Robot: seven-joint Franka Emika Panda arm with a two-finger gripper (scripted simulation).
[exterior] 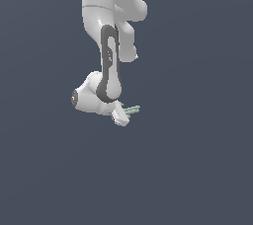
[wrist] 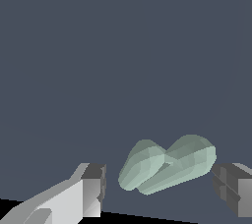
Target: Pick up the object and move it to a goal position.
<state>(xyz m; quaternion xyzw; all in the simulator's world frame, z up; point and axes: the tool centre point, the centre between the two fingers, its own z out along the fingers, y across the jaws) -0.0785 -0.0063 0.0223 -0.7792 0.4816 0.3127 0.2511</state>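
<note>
The object (wrist: 167, 169) is a pale grey-green piece with two long rounded prongs joined together. In the wrist view it lies between my two fingertips, slanted across the gap. My gripper (wrist: 160, 189) is open around it: a narrow gap shows beside one finger (wrist: 93, 188), while the other finger (wrist: 227, 186) is almost at the piece's end. In the exterior view the arm is bent low, and the object (exterior: 132, 109) sticks out from the gripper (exterior: 120, 117) toward the exterior view's right.
A plain dark blue-grey surface (exterior: 197, 169) surrounds the arm in both views, with a black area along the bottom of the wrist view. No other object or marker shows.
</note>
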